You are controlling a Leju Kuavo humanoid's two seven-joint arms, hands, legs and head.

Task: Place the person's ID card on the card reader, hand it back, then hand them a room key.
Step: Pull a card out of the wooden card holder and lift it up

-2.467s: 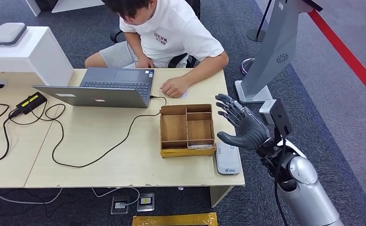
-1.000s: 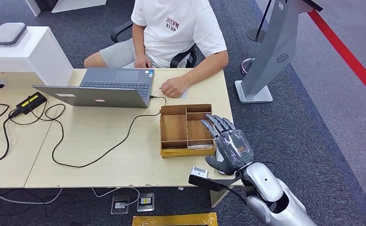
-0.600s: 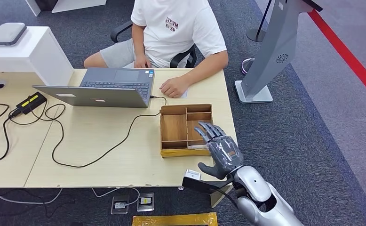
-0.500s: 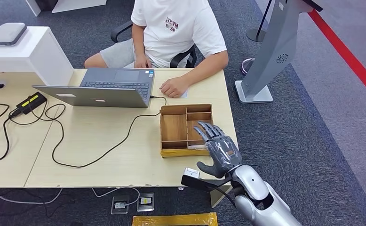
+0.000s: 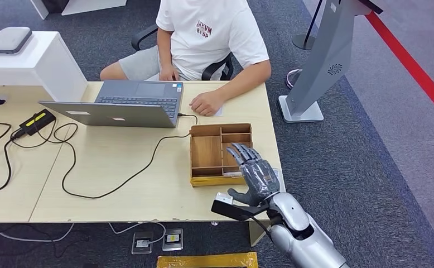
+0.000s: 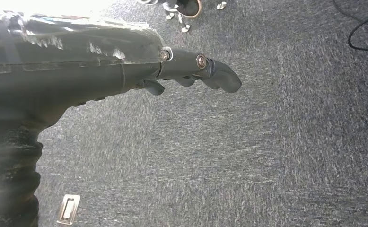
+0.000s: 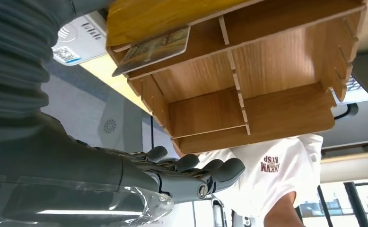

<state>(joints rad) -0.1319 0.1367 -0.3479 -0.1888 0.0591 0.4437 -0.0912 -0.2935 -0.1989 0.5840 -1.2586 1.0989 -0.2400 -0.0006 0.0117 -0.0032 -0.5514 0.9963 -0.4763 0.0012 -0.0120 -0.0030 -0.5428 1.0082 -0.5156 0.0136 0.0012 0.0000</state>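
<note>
You see the right hand (image 5: 255, 174) low in the middle of the head view, fingers spread and holding nothing, over the wooden tray (image 5: 206, 151). It hides most of the white card reader (image 7: 80, 39). A card (image 7: 152, 48) lies in the tray's near slot. The left hand (image 6: 191, 71) hangs over carpet, fingers loosely curled, empty.

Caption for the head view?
Right hand open above the wooden tray, beside the card reader; person seated opposite.
</note>
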